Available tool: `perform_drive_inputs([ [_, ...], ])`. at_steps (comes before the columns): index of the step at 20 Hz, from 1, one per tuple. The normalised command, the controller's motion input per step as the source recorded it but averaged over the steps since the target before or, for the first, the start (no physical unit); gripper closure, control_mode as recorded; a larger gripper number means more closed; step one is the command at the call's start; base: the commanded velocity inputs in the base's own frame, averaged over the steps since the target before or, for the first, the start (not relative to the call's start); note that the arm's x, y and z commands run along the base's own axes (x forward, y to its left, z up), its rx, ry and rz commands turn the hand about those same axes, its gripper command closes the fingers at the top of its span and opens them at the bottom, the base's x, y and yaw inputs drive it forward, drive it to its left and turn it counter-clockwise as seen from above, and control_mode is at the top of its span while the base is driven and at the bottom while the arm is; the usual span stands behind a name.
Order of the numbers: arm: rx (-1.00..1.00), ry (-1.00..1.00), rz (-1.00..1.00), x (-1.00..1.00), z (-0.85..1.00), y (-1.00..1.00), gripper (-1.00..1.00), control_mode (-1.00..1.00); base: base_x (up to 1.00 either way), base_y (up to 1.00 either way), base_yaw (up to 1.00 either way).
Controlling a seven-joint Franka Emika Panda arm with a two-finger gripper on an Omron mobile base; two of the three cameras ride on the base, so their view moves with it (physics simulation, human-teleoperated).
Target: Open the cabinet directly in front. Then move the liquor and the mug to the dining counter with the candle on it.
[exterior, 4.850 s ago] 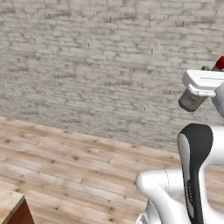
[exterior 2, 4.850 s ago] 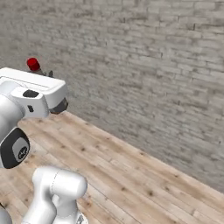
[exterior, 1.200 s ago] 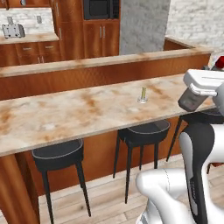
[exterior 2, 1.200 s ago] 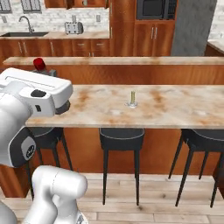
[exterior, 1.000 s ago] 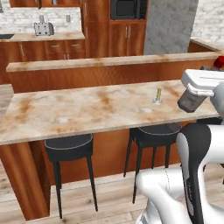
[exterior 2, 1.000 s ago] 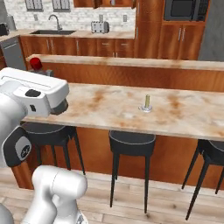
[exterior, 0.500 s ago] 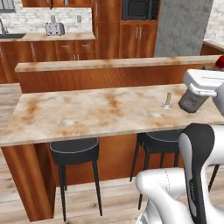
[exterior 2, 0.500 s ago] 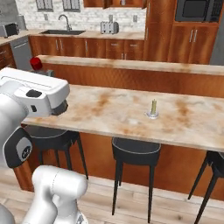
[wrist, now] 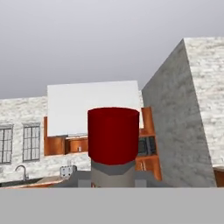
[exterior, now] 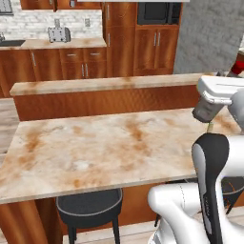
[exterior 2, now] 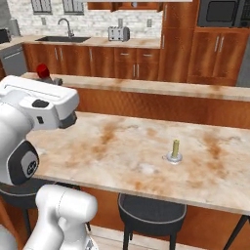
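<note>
My gripper is shut on the liquor, held upright and high. Its red cap tops a grey glass neck between the fingers. The same red cap pokes up behind my white hand, and it shows at the right edge of the left base view. The dining counter stretches across just in front of the base. On it stands the candle on its silvery saucer, to the right of my hand. The mug is out of view. Reddish-brown cabinets line the far wall; which is the task's cabinet I cannot tell.
Black round stools stand tucked under the counter's near edge. A raised wooden ledge runs behind the slab. Beyond it are the kitchen worktop with a toaster and a sink. A grey brick wall rises at the right.
Both base views have swung and closed in on the dining counter, so the base has driven. The candle has slid rightward in the picture. The gripper still holds the bottle the same way.
</note>
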Motion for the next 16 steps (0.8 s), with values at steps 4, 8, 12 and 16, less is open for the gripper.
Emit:
perform_drive_inputs([
  [4, -0.19, 0.48, -0.21, 0.35, -0.73, 0.14, 1.00, -1.00, 0.00, 0.00, 0.00],
  [8, -0.24, 0.69, -0.18, 0.20, -0.98, 0.00, 1.00, -1.00, 0.00, 0.00, 0.00],
  [12, -0.10, 0.44, -0.04, 0.06, -0.67, 0.00, 1.00, -1.00, 0.00, 0.00, 0.00],
  [16, 0.00, 0.08, 0.00, 0.05, -0.15, -0.14, 1.00, -1.00, 0.00, 0.00, 0.00],
])
